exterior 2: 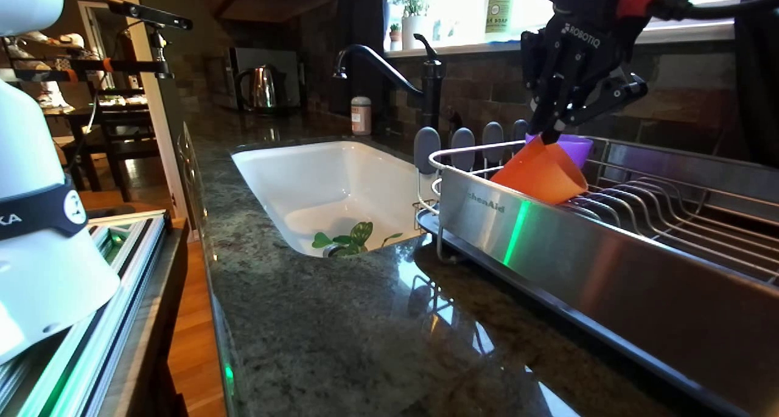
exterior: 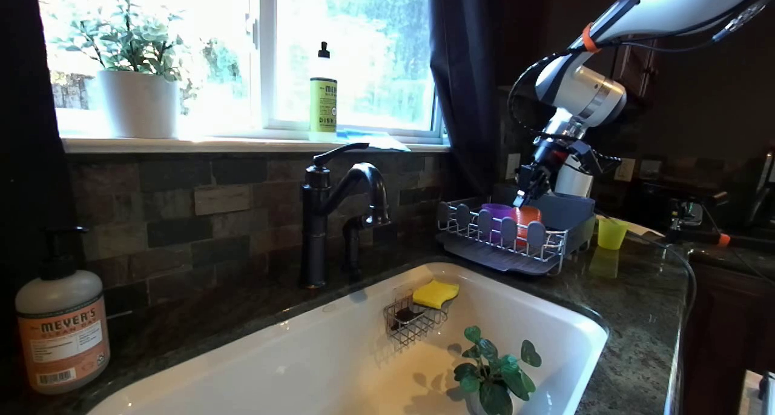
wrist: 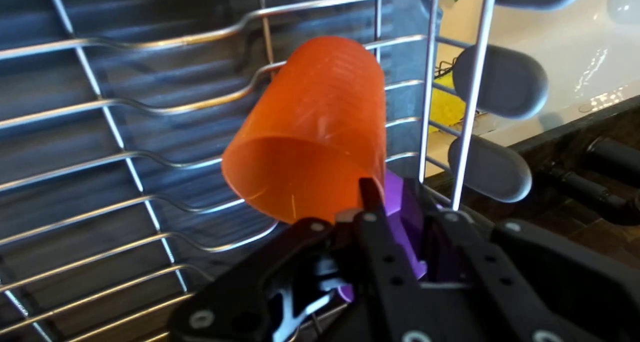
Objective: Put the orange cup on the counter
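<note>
The orange cup lies tilted in the dish rack, also seen in an exterior view. In the wrist view the orange cup has its mouth toward my gripper. One finger is inside the cup's mouth and the other is outside its wall, with a gap between them. My gripper also shows at the rim in both exterior views. The dark speckled counter surrounds the sink and runs in front of the rack in an exterior view.
The dish rack has wire walls and grey paddles. A purple cup sits beside the orange cup, partly hidden. A yellow-green cup stands on the counter beside the rack. The white sink holds a plant and yellow sponge.
</note>
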`<state>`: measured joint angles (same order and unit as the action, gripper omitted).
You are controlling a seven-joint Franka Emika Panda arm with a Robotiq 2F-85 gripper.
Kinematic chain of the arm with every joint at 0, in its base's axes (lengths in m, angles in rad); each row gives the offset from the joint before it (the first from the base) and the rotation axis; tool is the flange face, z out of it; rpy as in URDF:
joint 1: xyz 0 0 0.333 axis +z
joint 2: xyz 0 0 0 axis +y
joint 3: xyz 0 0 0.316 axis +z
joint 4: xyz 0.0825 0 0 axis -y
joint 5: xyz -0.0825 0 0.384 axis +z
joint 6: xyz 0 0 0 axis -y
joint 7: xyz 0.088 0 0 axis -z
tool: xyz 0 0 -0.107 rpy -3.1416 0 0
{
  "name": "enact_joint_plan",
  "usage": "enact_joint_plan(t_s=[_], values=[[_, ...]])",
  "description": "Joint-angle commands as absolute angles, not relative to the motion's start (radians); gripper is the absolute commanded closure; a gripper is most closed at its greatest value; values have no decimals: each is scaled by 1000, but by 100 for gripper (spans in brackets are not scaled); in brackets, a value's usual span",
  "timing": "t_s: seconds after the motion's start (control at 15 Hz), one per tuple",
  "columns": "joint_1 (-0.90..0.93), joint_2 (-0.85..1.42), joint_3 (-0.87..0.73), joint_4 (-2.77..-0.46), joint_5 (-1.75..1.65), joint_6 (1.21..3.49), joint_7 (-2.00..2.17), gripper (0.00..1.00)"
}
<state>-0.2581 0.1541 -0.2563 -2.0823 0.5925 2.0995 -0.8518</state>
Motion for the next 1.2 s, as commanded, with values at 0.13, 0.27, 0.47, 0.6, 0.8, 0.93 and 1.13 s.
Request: enact_joint_plan(t_s=[0.13,0.27,0.47,0.6,0.8,0.93,1.13], values=[[-269,136,-236,-2087,534,2093,-770,100],[-259,91,-235,-2111,467,2106,-709,99],[-246,-14,-229,-2166,376,2145,-624,99],[-224,-119,-215,-2246,311,2252,-540,99],[-198,-278,-171,-2391,179,2432,-348,99],[-280,-344,-64,-2480,71,2528,-191,99],[-419,-471,105,-2617,-47,2584,49,99]])
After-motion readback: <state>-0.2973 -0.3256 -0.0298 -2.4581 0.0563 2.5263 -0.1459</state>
